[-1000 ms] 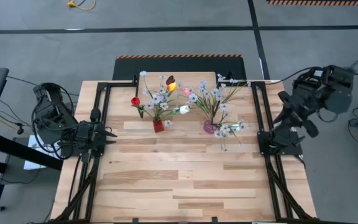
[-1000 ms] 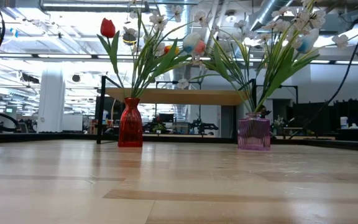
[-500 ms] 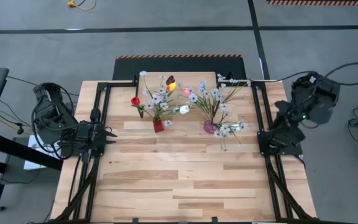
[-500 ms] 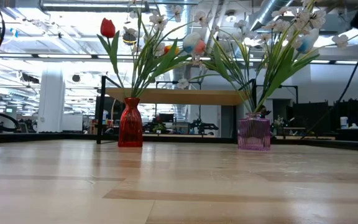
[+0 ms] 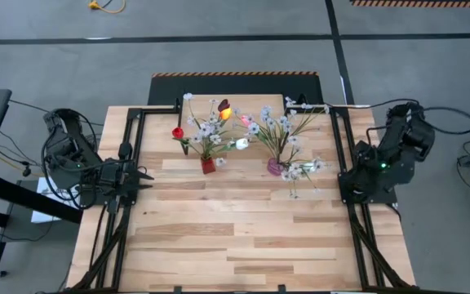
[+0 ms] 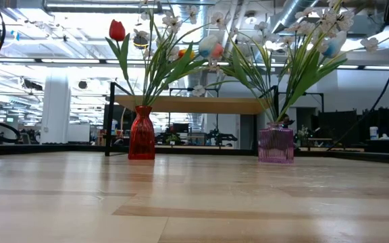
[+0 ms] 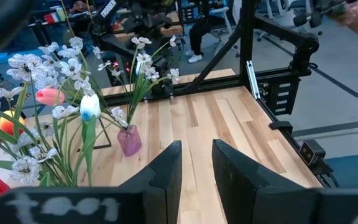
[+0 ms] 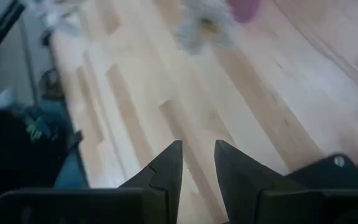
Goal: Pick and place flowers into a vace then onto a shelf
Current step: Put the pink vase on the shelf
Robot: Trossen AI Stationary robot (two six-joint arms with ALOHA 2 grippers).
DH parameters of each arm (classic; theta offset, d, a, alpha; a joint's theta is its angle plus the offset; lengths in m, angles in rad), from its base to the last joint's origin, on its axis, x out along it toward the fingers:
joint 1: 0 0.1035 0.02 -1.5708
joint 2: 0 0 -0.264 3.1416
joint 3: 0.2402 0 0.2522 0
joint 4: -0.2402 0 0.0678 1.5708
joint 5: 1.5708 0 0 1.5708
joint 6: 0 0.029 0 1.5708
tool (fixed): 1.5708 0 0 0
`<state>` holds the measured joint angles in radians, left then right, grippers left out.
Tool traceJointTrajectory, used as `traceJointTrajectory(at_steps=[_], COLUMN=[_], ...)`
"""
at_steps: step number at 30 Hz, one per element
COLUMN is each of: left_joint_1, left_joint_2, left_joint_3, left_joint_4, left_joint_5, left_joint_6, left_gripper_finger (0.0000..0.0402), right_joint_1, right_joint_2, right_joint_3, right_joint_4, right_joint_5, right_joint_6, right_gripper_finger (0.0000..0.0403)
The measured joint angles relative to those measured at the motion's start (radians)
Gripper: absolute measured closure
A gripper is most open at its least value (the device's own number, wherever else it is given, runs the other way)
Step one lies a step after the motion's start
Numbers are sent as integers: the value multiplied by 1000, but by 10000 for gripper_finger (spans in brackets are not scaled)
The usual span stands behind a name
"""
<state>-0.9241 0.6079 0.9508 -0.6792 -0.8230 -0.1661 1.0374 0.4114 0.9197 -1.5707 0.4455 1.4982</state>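
High view first: you have two bouquets standing on the slatted tabletop (image 5: 243,237), toward its far edge. Your red vase (image 5: 208,165) sits on the left side and holds a red tulip (image 5: 177,131), an orange tulip (image 5: 224,110) and sprays of small white blossoms (image 5: 210,126). Your pink glass vase (image 5: 276,167) stands to its right, well apart from it, with more white sprays (image 5: 304,170) drooping toward the right rail.

From the low view you can see both vases resting on the tabletop itself, in front of the shelf (image 6: 188,104), whose light-wood board on thin dark legs carries no vase. The red vase (image 6: 141,133) and the pink vase (image 6: 275,143) both stand upright, with stems fanning out above them.

Your left gripper (image 5: 139,176) is parked at the left edge of the table, near the black frame rail. In the left wrist view its fingers (image 7: 167,177) stand a narrow gap apart with nothing between them, pointing across the wood toward the pink vase (image 7: 129,140) and a pink tulip (image 7: 49,96).

Your right gripper (image 8: 197,171) belongs to the arm folded beside the right edge of the table. In the right wrist view its fingers are likewise slightly parted and empty, looking down on blurred tabletop.

A smeared pale marking crosses the left wrist's own housing; you cannot read it, and no other writing is legible.
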Motion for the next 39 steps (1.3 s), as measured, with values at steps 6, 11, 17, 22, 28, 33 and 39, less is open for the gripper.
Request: traceJointTrajectory(at_steps=[6,11,17,22,28,33,39], left_joint_1=[0,0,0,0,0,0,0], left_joint_2=[0,0,0,1,1,1,1], left_joint_3=[0,0,0,0,0,0,0], left_joint_4=[0,0,0,-1,-3,-3,-3], left_joint_5=[0,3,15,15,15,15,15], left_joint_6=[-1,-13,-32,-40,-40,-37,-18], left_gripper_finger=[322,322,322,322,322,322,322], right_joint_1=[-94,-196,-288,-340,-394,-450,-515], right_joint_2=[-1,-31,-45,-39,-50,-28,44], right_joint_3=[-72,-91,-91,-91,-88,-92,-92], right_joint_4=[0,-1,12,11,37,28,23], right_joint_5=[95,117,284,456,474,371,316], right_joint_6=[277,334,283,282,304,354,341], right_gripper_finger=[316,316,316,316,316,316,316])
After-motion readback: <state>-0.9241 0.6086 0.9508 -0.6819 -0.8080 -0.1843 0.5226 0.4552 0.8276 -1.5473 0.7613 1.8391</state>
